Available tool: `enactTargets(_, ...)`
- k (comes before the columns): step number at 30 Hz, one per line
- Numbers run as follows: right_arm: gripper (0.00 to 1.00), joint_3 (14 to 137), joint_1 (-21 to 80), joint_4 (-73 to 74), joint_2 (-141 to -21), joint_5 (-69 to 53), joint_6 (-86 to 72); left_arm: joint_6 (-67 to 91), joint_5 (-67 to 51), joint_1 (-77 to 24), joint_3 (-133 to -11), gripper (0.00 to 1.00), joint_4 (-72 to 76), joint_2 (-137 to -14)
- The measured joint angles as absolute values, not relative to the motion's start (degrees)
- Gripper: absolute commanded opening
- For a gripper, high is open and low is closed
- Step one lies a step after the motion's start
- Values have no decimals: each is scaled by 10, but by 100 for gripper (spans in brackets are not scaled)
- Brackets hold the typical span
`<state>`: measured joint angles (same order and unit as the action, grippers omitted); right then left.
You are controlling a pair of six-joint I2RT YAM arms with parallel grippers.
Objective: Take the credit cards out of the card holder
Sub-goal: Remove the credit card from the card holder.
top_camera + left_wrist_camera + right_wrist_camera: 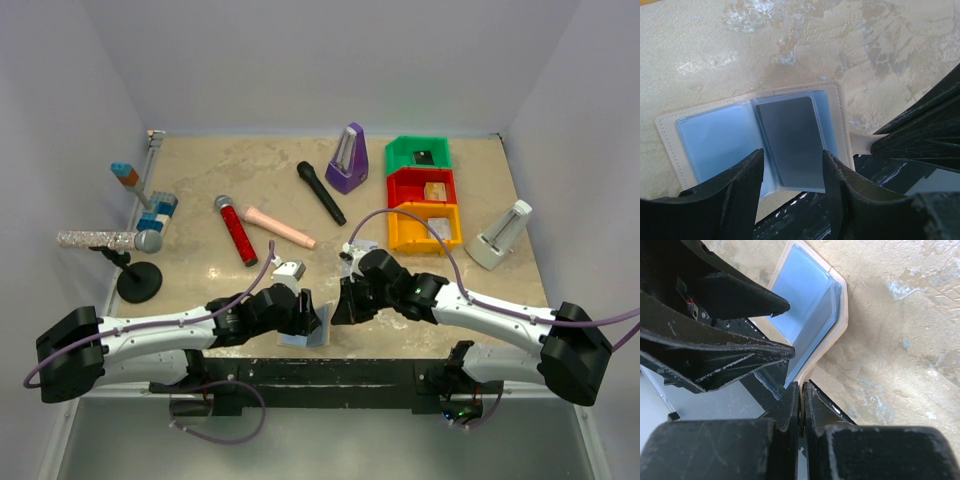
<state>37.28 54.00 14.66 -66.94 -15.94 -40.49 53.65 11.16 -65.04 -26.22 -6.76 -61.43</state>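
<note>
The card holder [715, 140] lies open at the table's near edge, light blue inside with a tan rim. One grey credit card [792, 140] lies in its right panel, near my left gripper [792, 151]. That gripper is open, one finger on each side of the card's end, with a gap showing on the left side. My right gripper [801, 386] is shut on the holder's tan snap tab [862, 142]. From above, the card holder [308, 336] sits between the left gripper [305, 312] and the right gripper [342, 305].
Farther back are a red microphone [236, 230], a pink one [280, 227], a black one [320, 192] and a purple metronome [347, 160]. Green [418, 153], red [420, 186] and orange [425, 226] bins stand at the right, beside a white stand [500, 236]. A microphone stand [138, 278] is at the left.
</note>
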Motion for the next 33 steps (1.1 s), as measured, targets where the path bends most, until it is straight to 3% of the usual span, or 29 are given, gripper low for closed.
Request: enactTargets(33,0,378,540,154,-670,-160,-403,508,123,-669,-300,57,-63,-642)
